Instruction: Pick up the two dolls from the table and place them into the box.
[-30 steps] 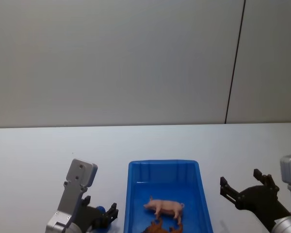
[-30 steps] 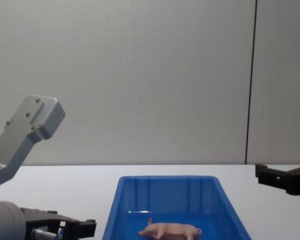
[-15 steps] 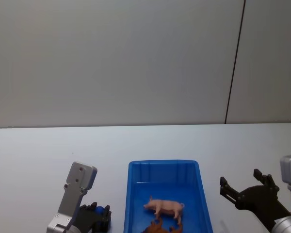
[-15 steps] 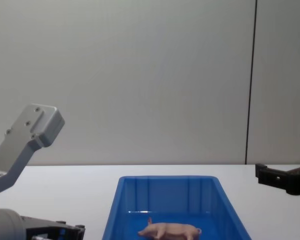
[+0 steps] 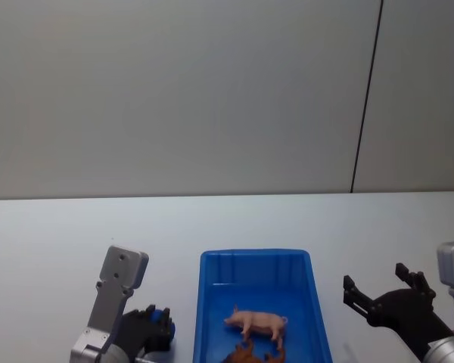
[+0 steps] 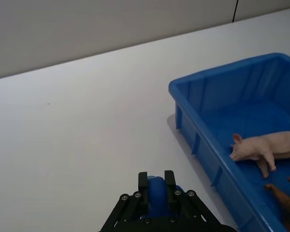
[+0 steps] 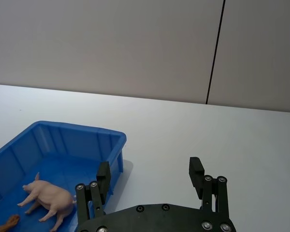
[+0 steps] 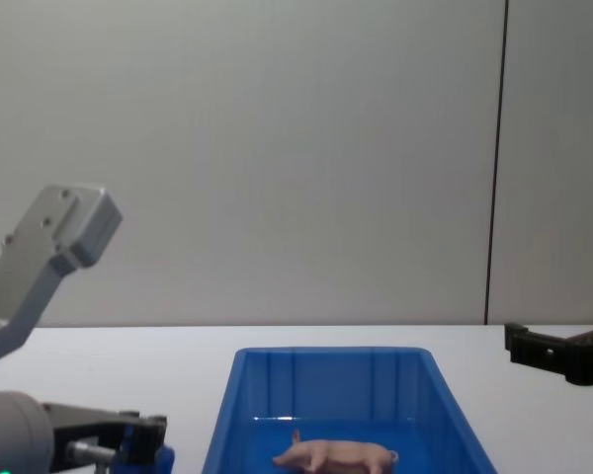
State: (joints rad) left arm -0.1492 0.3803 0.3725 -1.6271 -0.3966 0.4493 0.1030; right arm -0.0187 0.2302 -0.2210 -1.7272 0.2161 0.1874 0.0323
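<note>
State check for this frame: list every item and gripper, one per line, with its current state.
Pig doll: lying inside the bin, not held.
Blue doll: clamped between the left gripper's fingers, outside the bin.
Brown toy: lying in the bin near the pig doll.
Blue bin: upright on the table, open top.
Left gripper: shut on the blue doll, left of the bin.
Right gripper: open, empty, right of the bin.
</note>
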